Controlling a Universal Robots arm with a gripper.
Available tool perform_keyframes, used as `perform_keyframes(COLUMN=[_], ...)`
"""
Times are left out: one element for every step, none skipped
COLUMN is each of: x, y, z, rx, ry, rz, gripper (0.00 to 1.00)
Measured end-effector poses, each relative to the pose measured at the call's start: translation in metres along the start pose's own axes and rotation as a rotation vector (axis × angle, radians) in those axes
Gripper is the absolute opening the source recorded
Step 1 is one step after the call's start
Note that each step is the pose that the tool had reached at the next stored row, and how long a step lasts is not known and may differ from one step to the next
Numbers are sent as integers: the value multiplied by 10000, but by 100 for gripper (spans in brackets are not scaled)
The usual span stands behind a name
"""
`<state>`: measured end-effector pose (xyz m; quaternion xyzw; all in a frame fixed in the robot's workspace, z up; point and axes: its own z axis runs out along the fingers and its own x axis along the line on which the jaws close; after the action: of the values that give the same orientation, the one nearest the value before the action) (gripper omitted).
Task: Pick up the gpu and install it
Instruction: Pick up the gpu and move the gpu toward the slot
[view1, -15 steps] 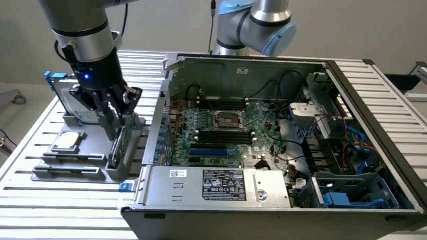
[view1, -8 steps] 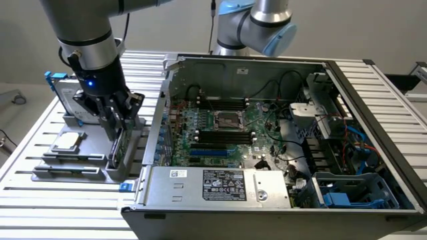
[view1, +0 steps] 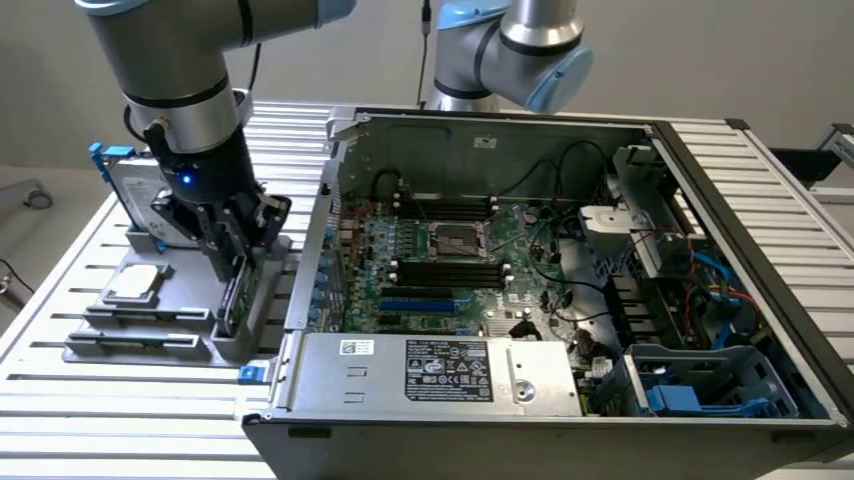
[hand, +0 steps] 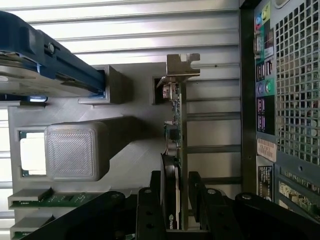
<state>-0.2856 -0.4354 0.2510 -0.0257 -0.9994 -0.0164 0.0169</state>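
Light: bright, even, diffuse.
Glare: pale sheen on the slatted table (hand: 150, 20) ribs.
Shadow: soft; computer case (view1: 507, 135) interior dim; gpu (hand: 171, 195) shroud nearly black.

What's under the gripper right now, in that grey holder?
The gpu stands on edge in a slot of the grey holder, between the fingers of the open gripper. Its seated edge is hidden inside the slot.

Slatted metal table (view1: 54, 400), pale ribs side by side. Grey moulded parts holder (view1: 134, 345) sits flat on table at exterior view's left. Open computer case (view1: 441, 445) lies on its side just beside holder, covering middle and exterior view's right. Strip of bare slats between the two.
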Motion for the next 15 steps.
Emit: perform_keyframes(x=[0, 0, 0, 0, 0, 1, 1, 1, 1, 1, 3, 5, 7, 7, 8], y=[0, 0, -1, -1, -1, -1, -1, -2, -2, -2, -2, -2, -2, -3, -3], z=[5, 11, 16, 19, 25, 31, 37, 43, 47, 52, 54, 56, 59, 62, 63], rx=[4, 7, 12, 17, 24, 31, 37, 40, 41, 43, 44, 43, 43, 43, 44], ry=[2, 1, 1, 1, 0, 0, 0, 0, 0, 2, 4, 4, 4, 4, 5], rz=[1, 1, 0, 1, 2, 2, 2, 2, 2, 2, 2, 3, 3, 2, 0], gripper=[36, 36, 36, 36, 36, 36, 36, 36, 36, 36, 36, 36, 36, 36, 36])
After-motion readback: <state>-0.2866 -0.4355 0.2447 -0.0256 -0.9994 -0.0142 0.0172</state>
